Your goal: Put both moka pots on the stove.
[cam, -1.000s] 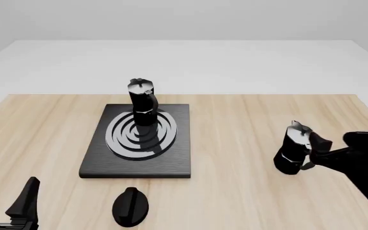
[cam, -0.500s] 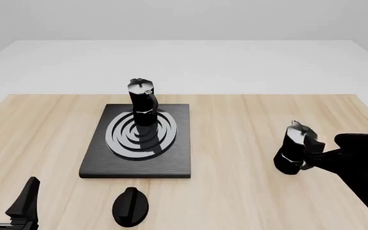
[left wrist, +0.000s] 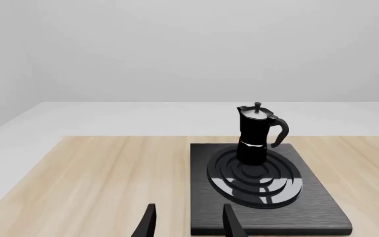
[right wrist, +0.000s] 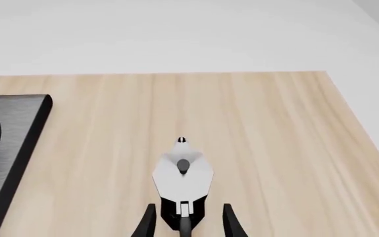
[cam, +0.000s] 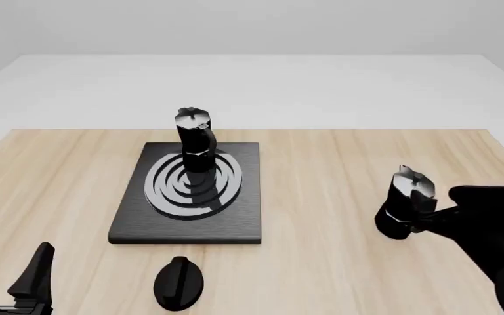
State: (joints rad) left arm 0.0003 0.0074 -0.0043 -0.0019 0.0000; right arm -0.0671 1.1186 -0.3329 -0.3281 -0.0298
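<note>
One moka pot (cam: 196, 141) stands upright on the far part of the stove's ring burner; it also shows in the left wrist view (left wrist: 255, 136). The stove (cam: 243, 216) lies left of the table's centre. The second moka pot (cam: 398, 213) stands on the table at the right. My right gripper (cam: 420, 216) is open at that pot's handle side. In the right wrist view its fingers (right wrist: 230, 222) straddle the pot (right wrist: 181, 173) without pressing on it. My left gripper (cam: 11, 275) is open and empty at the near left, short of the stove (left wrist: 308, 207).
A flat black teardrop knob (cam: 179, 282) lies on the table just in front of the stove. The stove's right edge (right wrist: 18, 133) shows in the right wrist view. Bare wood lies between the stove and the right pot.
My right gripper has moved in towards the right moka pot, so its fingers now reach alongside it. The pot, the left arm and the stove have not moved.
</note>
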